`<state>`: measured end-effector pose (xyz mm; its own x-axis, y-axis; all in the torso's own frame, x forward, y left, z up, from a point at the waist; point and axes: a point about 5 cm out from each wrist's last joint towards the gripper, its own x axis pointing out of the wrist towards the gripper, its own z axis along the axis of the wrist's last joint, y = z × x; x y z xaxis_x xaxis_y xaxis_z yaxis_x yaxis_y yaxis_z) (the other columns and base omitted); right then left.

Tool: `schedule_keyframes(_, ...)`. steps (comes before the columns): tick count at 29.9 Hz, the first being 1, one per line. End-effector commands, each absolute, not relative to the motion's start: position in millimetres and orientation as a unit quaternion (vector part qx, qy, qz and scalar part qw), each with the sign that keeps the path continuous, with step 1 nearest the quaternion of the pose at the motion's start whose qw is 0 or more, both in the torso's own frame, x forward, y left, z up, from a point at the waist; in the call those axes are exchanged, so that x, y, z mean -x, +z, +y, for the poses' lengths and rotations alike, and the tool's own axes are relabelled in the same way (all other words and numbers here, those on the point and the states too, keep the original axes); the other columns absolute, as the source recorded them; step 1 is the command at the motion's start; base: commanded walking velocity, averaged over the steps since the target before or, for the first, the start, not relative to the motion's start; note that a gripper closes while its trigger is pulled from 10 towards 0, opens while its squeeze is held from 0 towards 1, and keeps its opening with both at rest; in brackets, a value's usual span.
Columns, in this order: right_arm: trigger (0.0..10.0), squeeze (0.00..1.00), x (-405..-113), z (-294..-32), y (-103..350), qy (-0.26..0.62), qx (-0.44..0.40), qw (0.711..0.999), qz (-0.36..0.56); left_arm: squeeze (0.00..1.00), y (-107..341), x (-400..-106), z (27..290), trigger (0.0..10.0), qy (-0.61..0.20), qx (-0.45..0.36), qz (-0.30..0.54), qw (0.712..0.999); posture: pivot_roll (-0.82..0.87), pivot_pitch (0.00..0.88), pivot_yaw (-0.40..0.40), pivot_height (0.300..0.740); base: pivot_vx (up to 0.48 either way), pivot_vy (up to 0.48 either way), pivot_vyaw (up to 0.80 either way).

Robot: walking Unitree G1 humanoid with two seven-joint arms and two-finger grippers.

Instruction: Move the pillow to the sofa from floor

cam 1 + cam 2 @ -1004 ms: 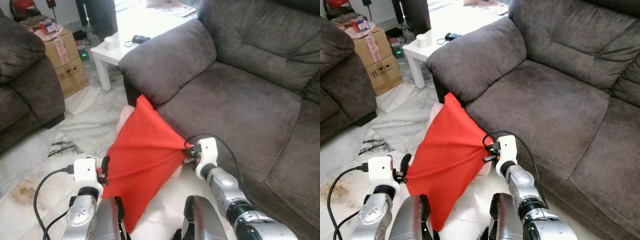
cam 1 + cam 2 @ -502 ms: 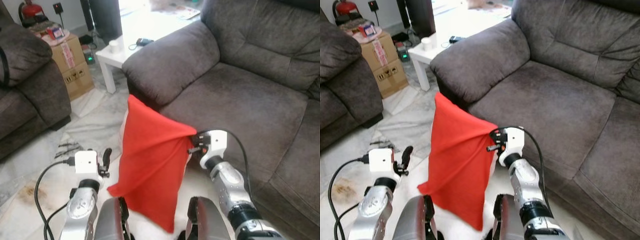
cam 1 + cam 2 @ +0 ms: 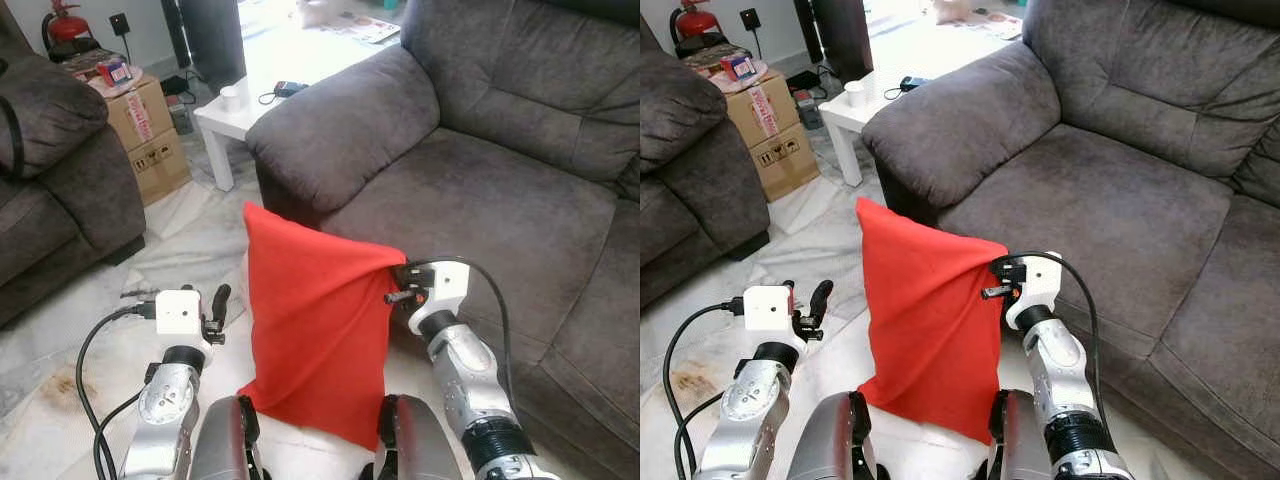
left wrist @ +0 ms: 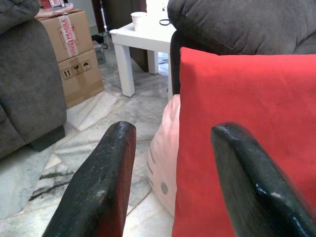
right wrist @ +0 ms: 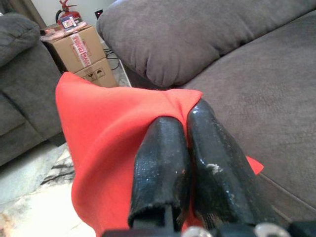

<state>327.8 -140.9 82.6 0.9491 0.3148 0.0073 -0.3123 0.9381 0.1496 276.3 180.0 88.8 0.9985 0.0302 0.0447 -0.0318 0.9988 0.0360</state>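
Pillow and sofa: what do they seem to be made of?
Pillow: looks like soft matte red cloth; it folds and bunches where the right tool pinches it. Sofa: looks like grey-brown suede-like or microfibre upholstery, with a mottled nap and stitched seams.

My right gripper [image 5: 190, 128] has its two black fingers [image 5: 163, 158] pressed together, pinching a fold of the red pillow [image 5: 103, 133] near its corner. The red fabric drapes away from my fingertips toward the pale marble floor [image 5: 29, 197]. Just past the pillow rise the grey sofa's rounded armrest [image 5: 187, 34] and its seat cushion [image 5: 276, 103]. Farther off sit stacked cardboard boxes [image 5: 84, 54] sealed with tape, a red fire extinguisher [image 5: 65, 8] behind them, and part of another grey sofa [image 5: 22, 84].
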Motion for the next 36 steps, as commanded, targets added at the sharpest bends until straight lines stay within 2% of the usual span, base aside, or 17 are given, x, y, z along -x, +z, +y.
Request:
schedule_keyframes(1, 10.0, 0.0, -334.2, -141.6, 106.9, 0.157, -0.074, 0.984, -0.044, 0.0, 86.2, -273.6, 181.2, 10.0, 0.015, -0.015, -0.022, 1.0, 0.04, 0.04, -0.013, 0.574, 0.0, 0.0, 0.0)
schedule_keyframes(8, 10.0, 0.0, -335.3, -143.1, 109.1, 0.155, -0.074, 0.984, -0.046, 0.0, 85.6, -273.2, 180.0, 10.0, 0.015, -0.014, -0.021, 1.0, 0.04, 0.036, -0.016, 0.596, 0.0, 0.0, 0.0)
schedule_keyframes(31, 10.0, 0.0, -336.3, -138.0, 112.6, 0.16, -0.075, 0.983, -0.048, 0.0, 85.6, -272.8, 181.8, 10.0, 0.016, -0.015, -0.019, 1.0, 0.05, 0.079, -0.012, 0.731, 0.0, 0.0, 0.0)
schedule_keyframes(36, 10.0, 0.0, -337.4, -136.0, 113.7, 0.161, -0.078, 0.983, -0.049, 0.0, 85.9, -272.9, 183.2, 10.0, 0.017, -0.017, -0.019, 1.0, 0.05, 0.08, -0.01, 0.74, 0.0, 0.0, 0.0)
